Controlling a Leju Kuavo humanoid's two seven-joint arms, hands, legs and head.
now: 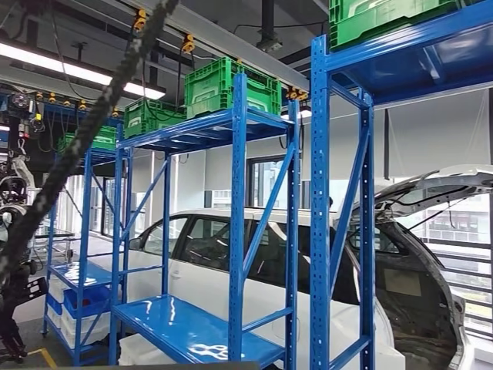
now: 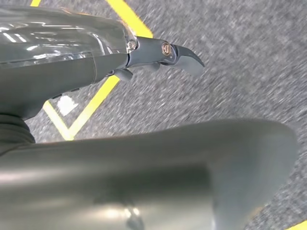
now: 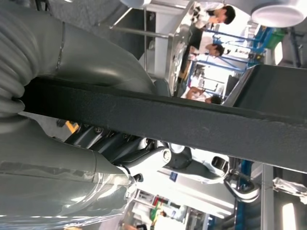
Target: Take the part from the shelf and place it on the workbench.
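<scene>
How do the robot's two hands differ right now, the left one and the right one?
The right hand grips a long black part, while the left hand holds nothing, its fingers extended. Behind the left hand lies grey floor with yellow lines; behind the right hand are shelves and people. Both share a grey casing and dark fingers.

Green crates (image 1: 231,86) atop blue shelves (image 1: 237,231)

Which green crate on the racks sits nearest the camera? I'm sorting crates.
The crate atop the right rack, cut off by the frame's top edge; the others sit farther left.
</scene>
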